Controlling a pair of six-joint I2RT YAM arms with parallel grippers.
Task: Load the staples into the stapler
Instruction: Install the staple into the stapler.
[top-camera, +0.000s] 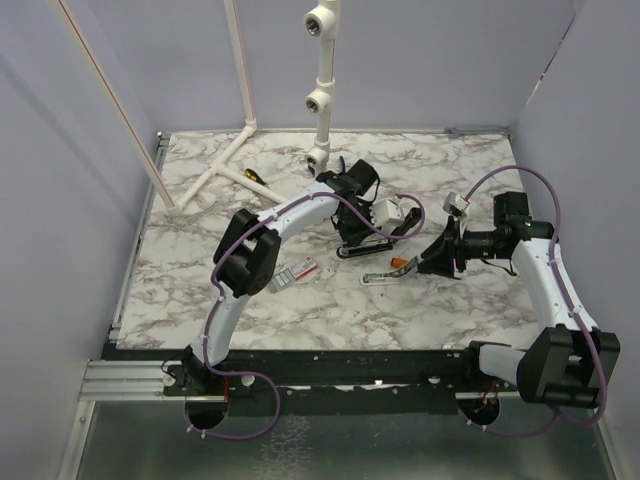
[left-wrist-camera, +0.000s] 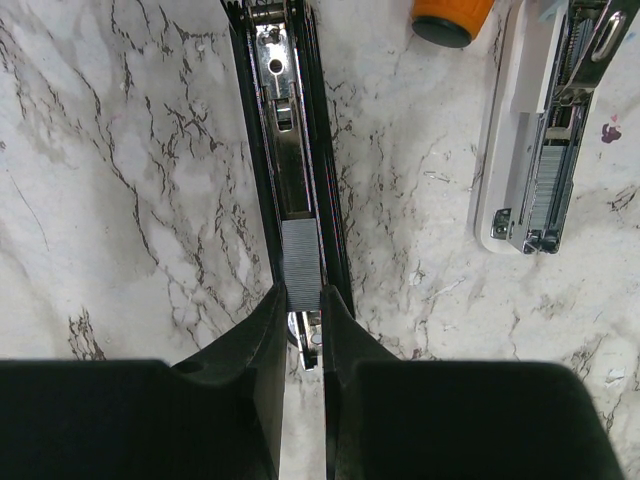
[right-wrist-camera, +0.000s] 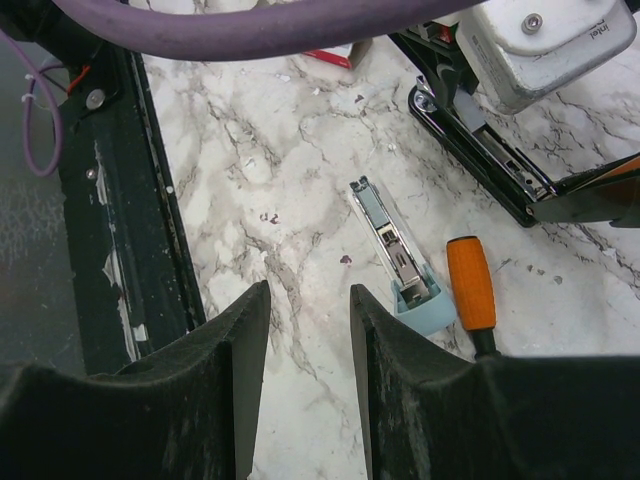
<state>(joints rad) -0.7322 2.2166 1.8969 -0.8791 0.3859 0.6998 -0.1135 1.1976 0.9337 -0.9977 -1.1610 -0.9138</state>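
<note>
The left gripper (left-wrist-camera: 303, 302) is narrow, pinching the near end of a strip of staples (left-wrist-camera: 301, 255) that lies along the metal channel of the open stapler (left-wrist-camera: 290, 130). The right gripper (right-wrist-camera: 308, 295) hangs part open and empty above the bench (right-wrist-camera: 290, 160) near the stapler, with a teal bar (right-wrist-camera: 405, 265) and an orange screwdriver (right-wrist-camera: 470, 285) between them.

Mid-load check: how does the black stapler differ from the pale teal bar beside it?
The black stapler is dark and longer; the pale teal bar is light and shorter. The stapler sits at the left claw, which pinches the staple strip in its channel; the bar lies free by the orange handle, ahead of the open right claw. Both show metal channels holding staples.
</note>
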